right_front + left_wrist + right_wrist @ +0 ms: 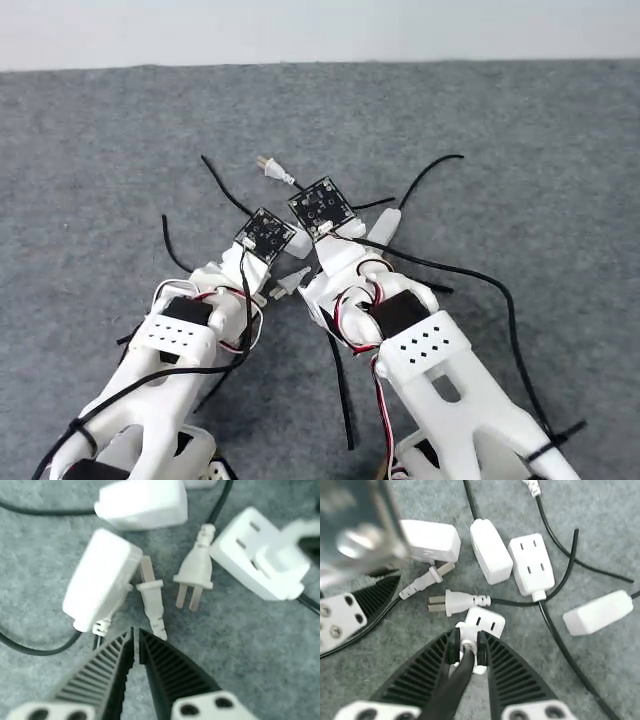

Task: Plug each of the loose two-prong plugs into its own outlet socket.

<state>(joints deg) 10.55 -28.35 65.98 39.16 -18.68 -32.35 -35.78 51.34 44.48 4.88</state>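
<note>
You are looking at a gray, felt-like table surface, and beyond its far edge you see a plain pale wall.

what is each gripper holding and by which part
right gripper pinches a plug at its cord end; left gripper is shut, empty, just short of a plug

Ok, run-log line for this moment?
left gripper: shut, empty, near loose plug | right gripper: shut on plug at its cable end | second plug: loose, unplugged
</note>
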